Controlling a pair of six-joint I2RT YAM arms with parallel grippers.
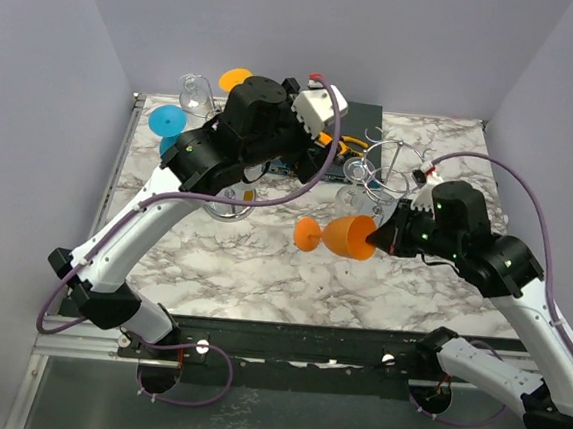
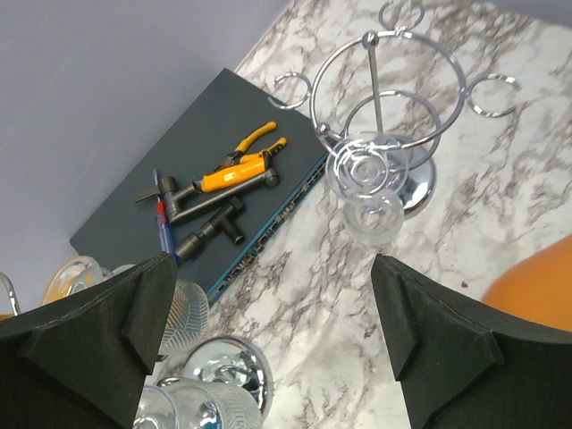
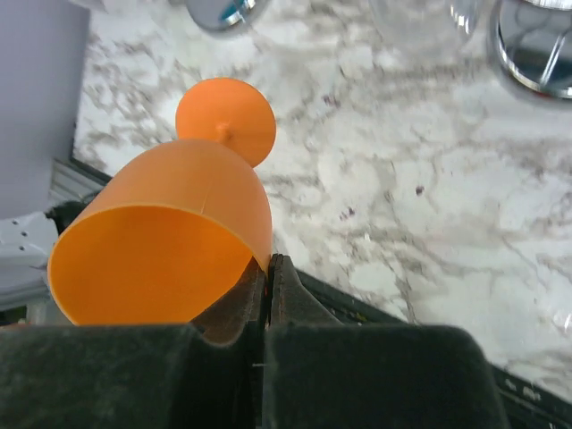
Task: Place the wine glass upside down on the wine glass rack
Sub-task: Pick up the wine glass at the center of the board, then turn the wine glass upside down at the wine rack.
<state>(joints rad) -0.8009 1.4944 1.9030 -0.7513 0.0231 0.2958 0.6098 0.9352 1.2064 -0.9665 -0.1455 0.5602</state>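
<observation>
Right claw (image 3: 268, 268) clamped together on the rim of the orange wine glass (image 1: 343, 237). The glass is held on its side above the marble surface (image 1: 262, 263), just in front of the chrome wine glass rack (image 2: 416, 185). Left claw (image 2: 273, 286), jaws wide apart and gripping nothing, hangs left of the rack. A clear glass (image 2: 371, 214) is at the rack.

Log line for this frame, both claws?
right claw: shut on rim of orange plastic wine glass | glass: sideways, not racked | left claw: open, empty, facing chrome wire rack
</observation>
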